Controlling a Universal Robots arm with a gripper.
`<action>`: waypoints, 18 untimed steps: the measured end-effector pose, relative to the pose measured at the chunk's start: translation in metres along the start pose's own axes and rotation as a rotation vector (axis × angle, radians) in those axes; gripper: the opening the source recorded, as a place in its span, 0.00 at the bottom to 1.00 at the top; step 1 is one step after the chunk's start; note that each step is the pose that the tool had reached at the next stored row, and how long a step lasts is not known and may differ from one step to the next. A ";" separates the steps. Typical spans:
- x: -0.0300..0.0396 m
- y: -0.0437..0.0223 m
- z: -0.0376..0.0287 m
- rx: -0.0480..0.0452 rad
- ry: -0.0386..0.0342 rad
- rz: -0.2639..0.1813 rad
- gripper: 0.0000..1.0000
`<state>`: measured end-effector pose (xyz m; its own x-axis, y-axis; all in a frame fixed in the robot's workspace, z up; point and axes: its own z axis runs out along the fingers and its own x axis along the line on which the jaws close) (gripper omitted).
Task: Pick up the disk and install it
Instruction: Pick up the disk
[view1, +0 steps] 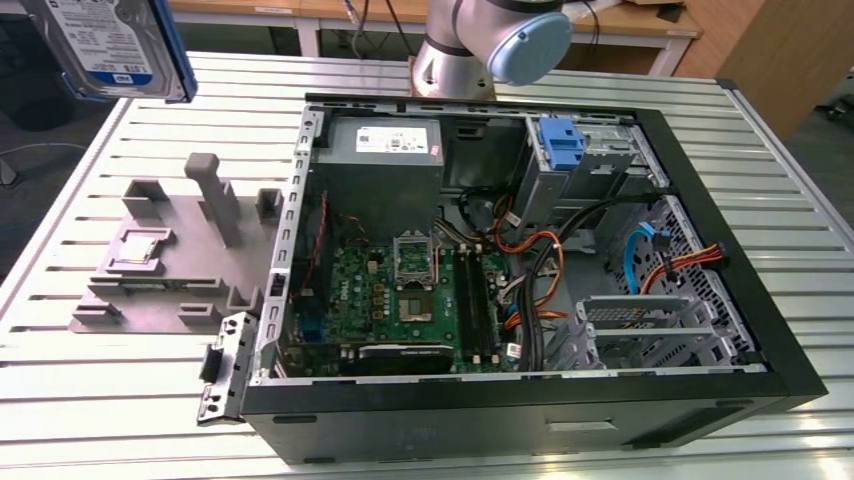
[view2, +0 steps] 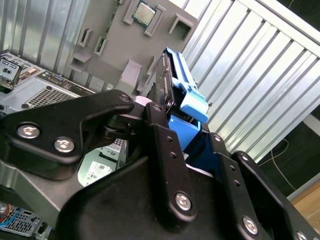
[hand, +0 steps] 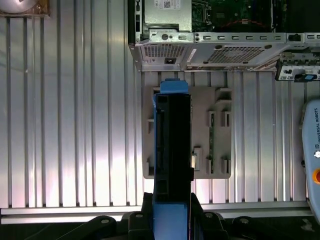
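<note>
The disk (view1: 96, 42) hangs high over the slatted metal table (view1: 134, 400) at the exterior view's far left. Its blue-and-white label faces that camera, and its blue bracket (view1: 182, 70) runs along the edge toward the exterior view's right. In the first wrist view it shows edge-on, long axis running straight out from the gripper (hand: 172, 205) toward the open computer case (hand: 215, 50), with the grey fixture (hand: 217, 130) behind it. The black jaws pinch its near end across the two flat faces. A white label marks the power supply (view1: 380, 145). The arm's grey-and-blue joint (view1: 514, 40) stands behind the case
</note>
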<state>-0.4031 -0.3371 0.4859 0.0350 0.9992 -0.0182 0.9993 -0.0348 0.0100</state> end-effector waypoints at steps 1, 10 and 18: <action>0.0000 0.0010 0.0001 -0.0001 0.0000 0.000 0.36; 0.0001 0.0033 0.0001 0.0000 -0.0001 0.000 0.36; 0.0001 0.0053 0.0001 0.0000 0.0000 0.000 0.36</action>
<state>-0.3978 -0.3371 0.4858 0.0349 0.9992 -0.0182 0.9993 -0.0347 0.0099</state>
